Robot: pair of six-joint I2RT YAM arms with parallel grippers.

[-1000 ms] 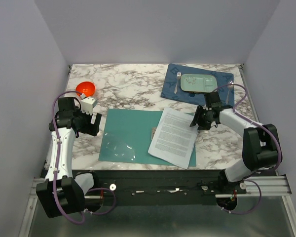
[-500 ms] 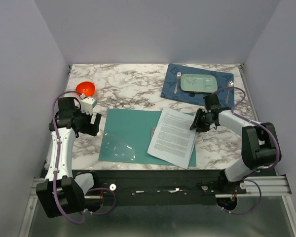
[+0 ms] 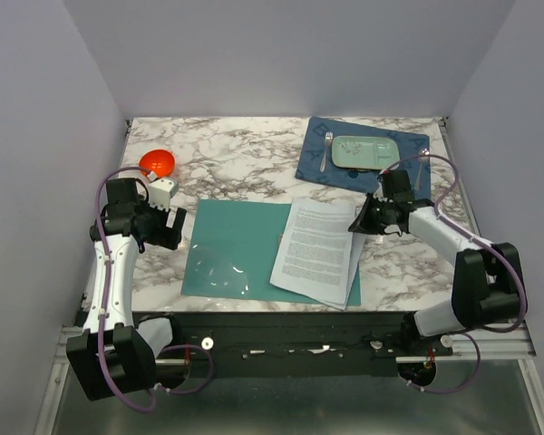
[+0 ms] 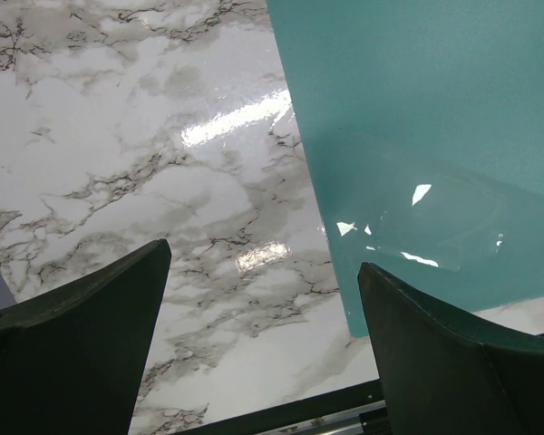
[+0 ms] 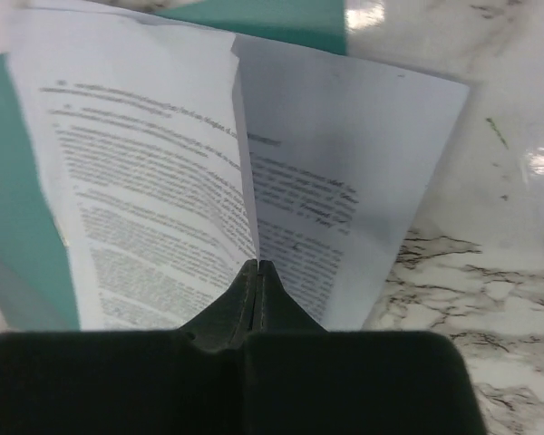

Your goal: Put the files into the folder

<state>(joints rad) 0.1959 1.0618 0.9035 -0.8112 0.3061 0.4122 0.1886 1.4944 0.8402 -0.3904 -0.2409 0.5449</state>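
**A:** The right gripper [image 5: 257,265] is pinching shut on the top sheet's edge. The files [image 3: 315,252] are lying right of centre, overlapping the open folder [image 3: 231,245].

**B:** The left gripper [image 4: 263,263] is hanging wide open at lower left, holding nothing. It's looking like the picking-up step, probably calling for a gentle drag leftward next.

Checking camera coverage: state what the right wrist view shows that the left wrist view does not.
Right wrist only: the right gripper, shut and pinching an edge of the files, with lines of print visible. Left wrist only: the left gripper, open over bare marble with nothing between its fingers. Both: the teal folder and the marble table.
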